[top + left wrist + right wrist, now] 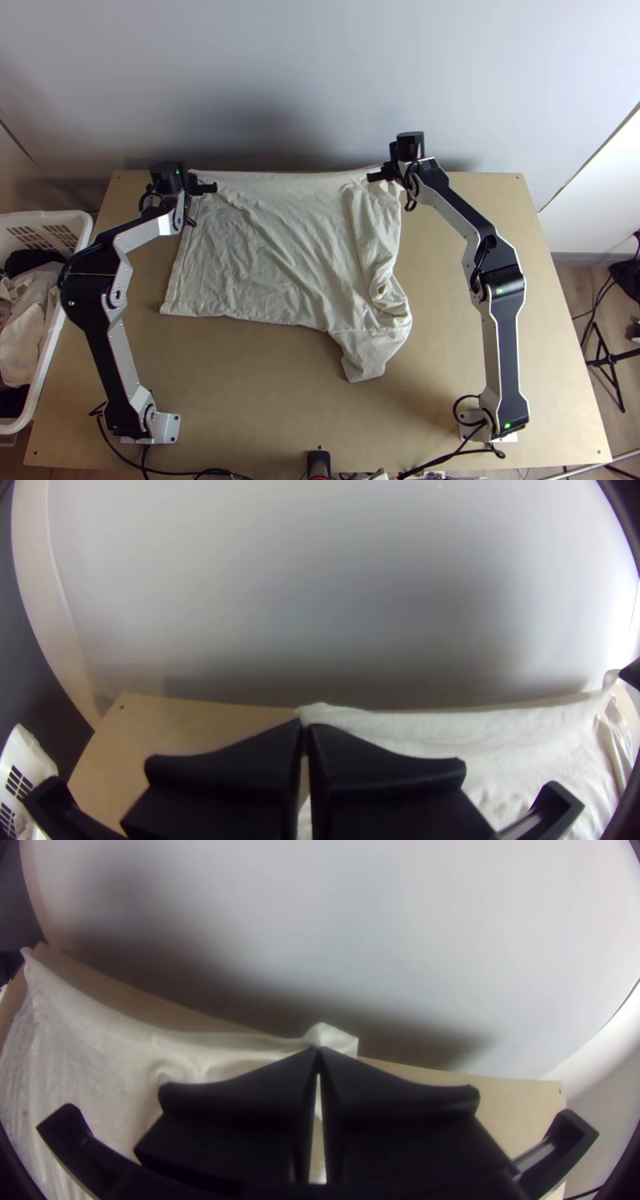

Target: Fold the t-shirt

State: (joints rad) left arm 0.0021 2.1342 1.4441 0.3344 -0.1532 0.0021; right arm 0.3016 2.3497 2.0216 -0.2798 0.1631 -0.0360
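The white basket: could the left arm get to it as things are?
Probably not right away: the basket is near the left arm, but its claw looks shut on a t-shirt corner.

Counting around the table's (272,400) centre in the top view, there is one table, one t-shirt (264,256) toward twelve o'clock and one basket (82,240) at nine. Two arms have their bases at eight (120,352) and four o'clock (502,352). Two grippers sit between ten and eleven (187,184) and near one (394,171).
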